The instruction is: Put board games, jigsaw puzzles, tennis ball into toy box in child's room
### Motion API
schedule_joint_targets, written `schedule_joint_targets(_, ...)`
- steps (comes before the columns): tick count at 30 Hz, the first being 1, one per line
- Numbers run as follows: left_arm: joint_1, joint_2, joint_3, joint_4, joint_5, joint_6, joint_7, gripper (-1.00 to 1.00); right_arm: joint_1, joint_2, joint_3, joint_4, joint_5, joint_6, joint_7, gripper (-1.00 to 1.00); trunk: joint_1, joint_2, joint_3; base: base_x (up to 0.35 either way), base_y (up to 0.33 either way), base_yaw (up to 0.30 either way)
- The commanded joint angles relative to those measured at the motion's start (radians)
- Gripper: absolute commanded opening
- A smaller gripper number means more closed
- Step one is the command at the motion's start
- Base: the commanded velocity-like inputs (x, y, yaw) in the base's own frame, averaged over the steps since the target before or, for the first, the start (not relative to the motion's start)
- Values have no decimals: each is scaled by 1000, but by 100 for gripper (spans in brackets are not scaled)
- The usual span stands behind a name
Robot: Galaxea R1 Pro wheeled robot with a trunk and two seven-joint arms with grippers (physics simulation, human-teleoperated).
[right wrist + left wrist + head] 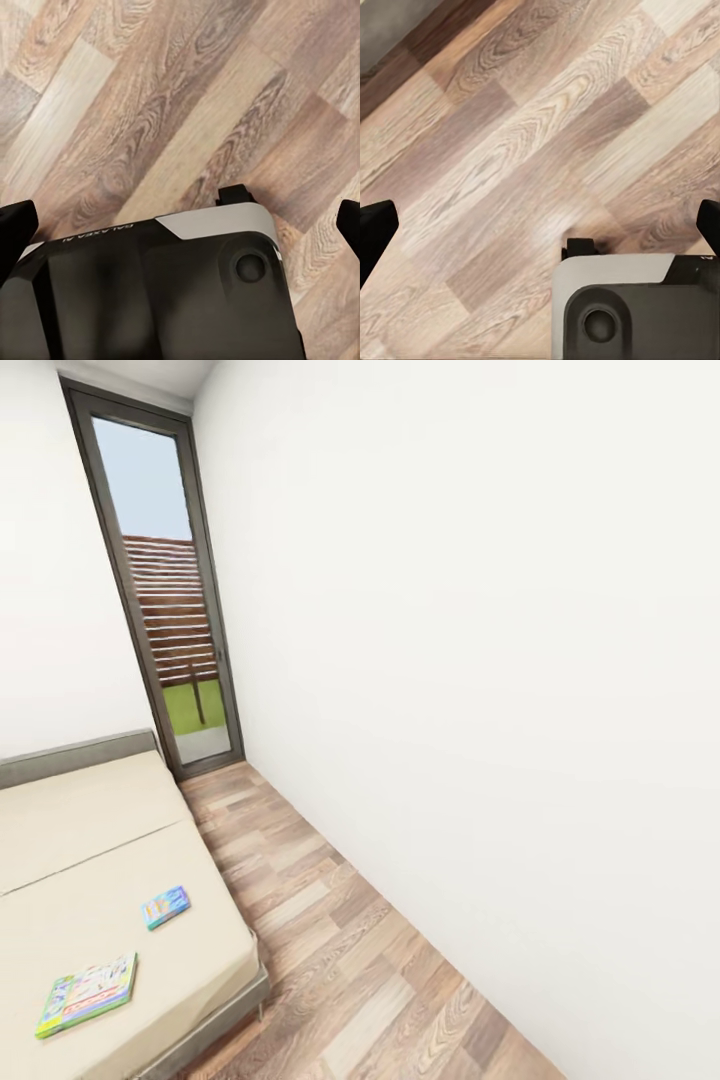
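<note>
The bed (90, 860) sits low on the left, nearer the left arm. Near its foot edge lie two board games: the bigger green one (88, 993), the smaller blue one (165, 906). Both grippers gape wide, empty, over floor (540, 120).

White walls (480, 660), wood-plank floor (330, 920) in mixed brown tones. Tall dark-framed window (160, 590) at the far corner: sky, slatted fence, grass strip outside. Even, soft daylight. Dark strip at one floor edge (390, 34) in left wrist view, possibly furniture.
</note>
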Motion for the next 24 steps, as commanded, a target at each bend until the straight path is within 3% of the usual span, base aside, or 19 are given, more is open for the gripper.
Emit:
schedule_joint_targets(1,-1,0,0,2,0,-4,1,100,0,1,-3,-3,-4,6,-3,100,-4,6,1,0,0,290)
schedule_joint_targets(7,-1,0,0,2,1,-4,1,100,0,1,-1,-3,-4,5,-3,100,-27,48,20,0,0,261)
schedule_joint_targets(16,-1,0,0,4,2,-4,1,100,0,1,-1,-2,-2,3,-3,100,-61,111,48,0,0,84)
schedule_joint_targets(24,-1,0,0,5,1,-4,1,100,0,2,0,-2,-1,3,-4,100,-92,167,73,0,0,262)
